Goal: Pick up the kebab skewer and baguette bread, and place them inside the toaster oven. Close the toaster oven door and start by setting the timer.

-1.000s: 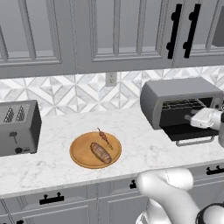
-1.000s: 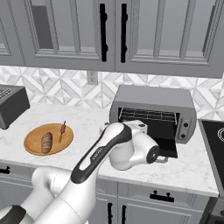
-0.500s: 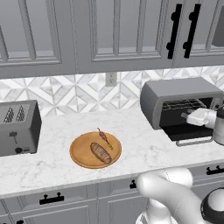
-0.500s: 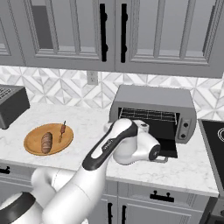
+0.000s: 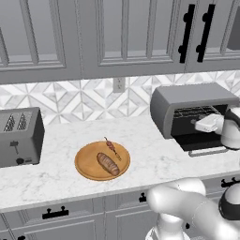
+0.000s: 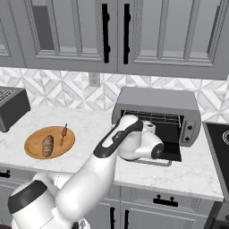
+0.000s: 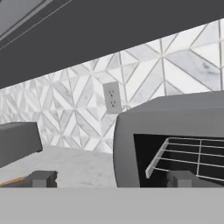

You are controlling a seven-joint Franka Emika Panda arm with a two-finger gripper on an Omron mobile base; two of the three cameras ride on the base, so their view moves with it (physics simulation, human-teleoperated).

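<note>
gripper (image 7: 111, 179): I read it as wide open, nothing between the finger tips (image 7: 41, 178); one tip sits low left in the hand view, the other low right in front of the oven cavity. In the left base view the hand hangs at the oven's mouth, above the lowered door.
toaster oven (image 5: 190, 101): grey box on the right end of the marble counter (image 5: 61, 176), cavity dark and open, wire rack (image 7: 192, 154) visible inside (the hand camera looks straight at the oven's left front corner).
toaster oven door (image 5: 204, 145): folded down flat in front of the oven, silver bar handle (image 5: 208, 152) along its front edge.
control strip (image 6: 188, 129): right side of the oven face, knobs visible in the right base view.
baguette bread (image 5: 108, 163): lying on the round wooden board (image 5: 86, 168), near its middle, well apart from the oven.
kebab skewer (image 5: 111, 148): also on the board, toward the back edge, just beside the bread; I cannot tell if they touch.
slot toaster (image 5: 18, 136): far left of the counter, against the tiled backsplash.
wall outlet (image 7: 112, 96): on the backsplash, between board and oven.
upper cabinets (image 5: 117, 33): grey doors with black handles, all shut.
</note>
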